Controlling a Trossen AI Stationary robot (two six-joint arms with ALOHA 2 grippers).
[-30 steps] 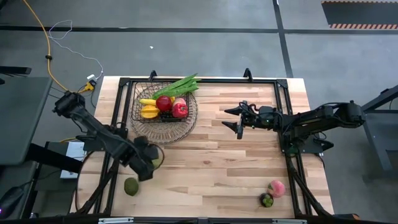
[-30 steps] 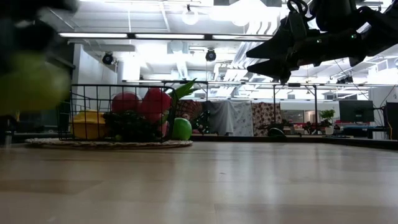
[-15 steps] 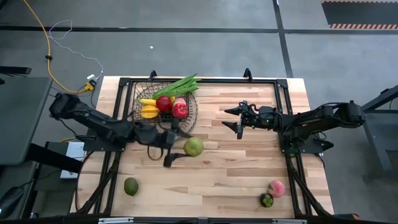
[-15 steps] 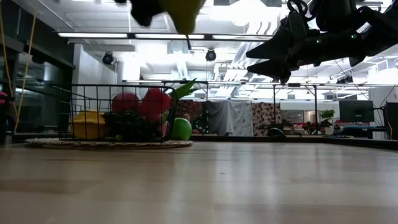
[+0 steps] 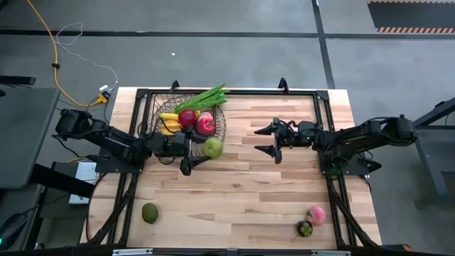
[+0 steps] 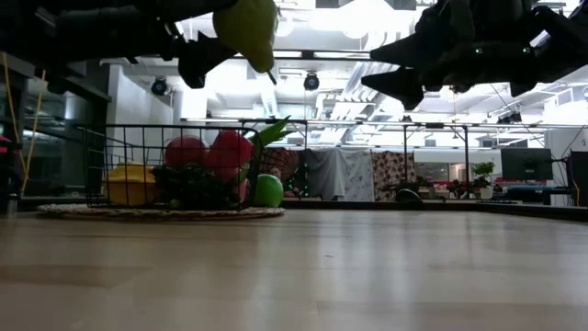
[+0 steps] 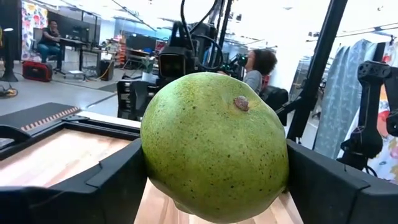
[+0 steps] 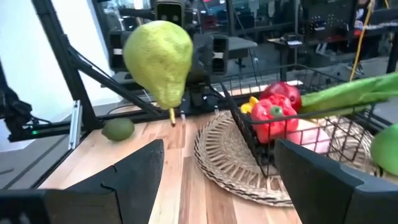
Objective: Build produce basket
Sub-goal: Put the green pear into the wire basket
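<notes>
1. The left gripper point(image 5: 201, 151) has its two fingers clamped on a green pear point(image 5: 213, 148), spread fairly wide by the fruit's body; in the left wrist view the pear point(image 7: 214, 146) fills the gap between the dark fingers point(image 7: 93, 186).
2. The pear hangs above the table, stem down in the right wrist view point(image 8: 159, 56), just beside the basket's rim on the side toward the table's middle.
3. The basket point(image 5: 162, 107), dark wire mesh, stands at the far left part of the table point(image 5: 284, 192). Inside lie red pieces point(image 5: 188, 118), a yellow piece point(image 5: 168, 117) and long green leafy stalks point(image 5: 206, 97) reaching over the far rim.
4. The right gripper point(image 5: 264, 139) hovers above the table's middle right, fingers parted and holding nothing, pointed toward the basket.
5. Still on the table: a green fruit point(image 5: 149, 212) near the front left edge, and a pink fruit point(image 5: 316, 215) touching a dark purple one point(image 5: 305, 228) near the front right.
6. In the left wrist view a person point(image 7: 260, 67) sits in the room beyond.
</notes>
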